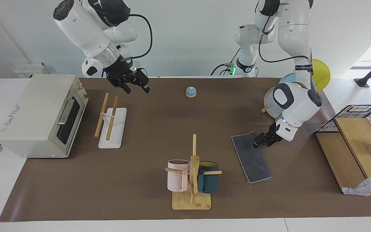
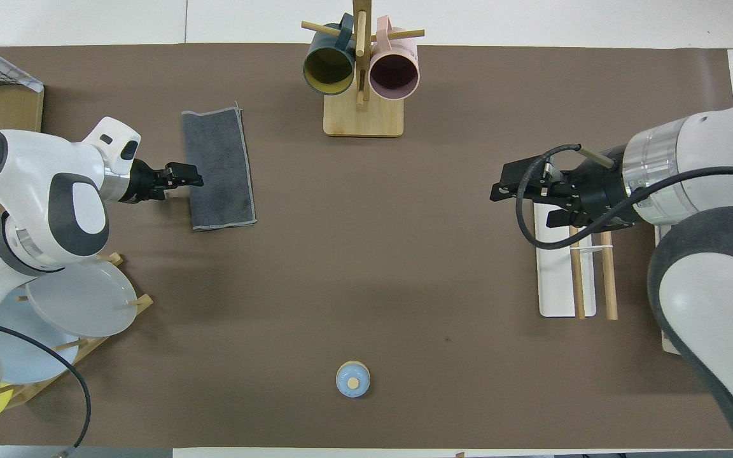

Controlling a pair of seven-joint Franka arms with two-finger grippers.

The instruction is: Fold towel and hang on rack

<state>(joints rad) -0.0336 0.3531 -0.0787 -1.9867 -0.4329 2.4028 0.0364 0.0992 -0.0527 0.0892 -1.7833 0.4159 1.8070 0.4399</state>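
A: Towel [image 1: 251,157] position?
B: Folded, grey face up, flat on the desk [image 1: 147,129] toward the left arm's end; left tool [image 1: 259,140] spread at its edge, holding nothing.
A: Rack [image 1: 109,124]?
B: 2 rods; right tool [image 1: 136,86] spread above it, waiting.

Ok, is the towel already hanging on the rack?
No, the towel lies folded flat on the table near the left arm's end, while the rack stands bare beside the toaster oven.
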